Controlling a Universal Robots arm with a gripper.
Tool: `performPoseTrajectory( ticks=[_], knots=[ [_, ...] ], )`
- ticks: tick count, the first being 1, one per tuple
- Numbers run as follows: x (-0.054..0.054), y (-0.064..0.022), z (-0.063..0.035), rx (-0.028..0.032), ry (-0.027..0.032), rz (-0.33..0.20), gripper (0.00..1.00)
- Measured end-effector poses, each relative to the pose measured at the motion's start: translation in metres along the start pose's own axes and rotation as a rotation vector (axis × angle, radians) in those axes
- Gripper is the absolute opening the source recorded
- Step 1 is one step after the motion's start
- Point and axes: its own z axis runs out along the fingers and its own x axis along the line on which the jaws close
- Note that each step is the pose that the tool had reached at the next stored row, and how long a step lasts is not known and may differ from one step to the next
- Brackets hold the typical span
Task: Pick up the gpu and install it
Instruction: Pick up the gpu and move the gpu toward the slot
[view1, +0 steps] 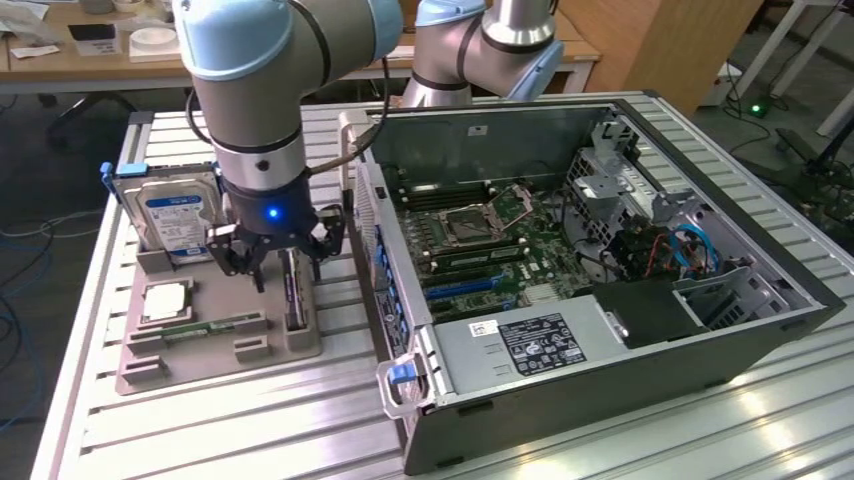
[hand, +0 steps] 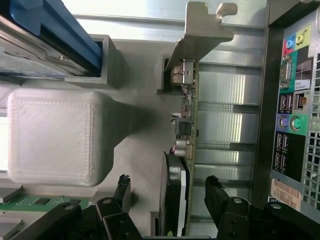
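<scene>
The gpu (view1: 296, 291) stands on edge in a slot of the grey holder tray (view1: 144, 372), beside the open computer case (view1: 601, 250). In the wrist view the gpu (hand: 186, 125) appears edge-on, a green board with a black cooler and a silver end bracket. My gripper (view1: 274, 262) hangs right over it. In the wrist view the gripper (hand: 169, 192) is open, with one black finger on each side of the card. Small gaps separate the fingers (hand: 122, 192) from the card. Nothing is held.
A silver hard drive (view1: 174, 215) with a blue label stands upright at the tray's back. A processor chip (view1: 167, 300) and a memory stick (view1: 214, 326) lie on the tray. The case's rear port panel (hand: 290, 115) is close beside the gpu. The motherboard (view1: 481, 240) lies exposed inside the case.
</scene>
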Motion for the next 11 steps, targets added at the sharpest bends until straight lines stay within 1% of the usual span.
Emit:
performPoseTrajectory(
  ticks=[8, 11],
  knots=[
    [0.000, -0.0003, 0.0127, -0.0001, -0.0001, 0.000, 0.71],
    [0.000, -0.0003, 0.0128, 0.0002, 0.0001, 0.000, 0.71]
  ],
)
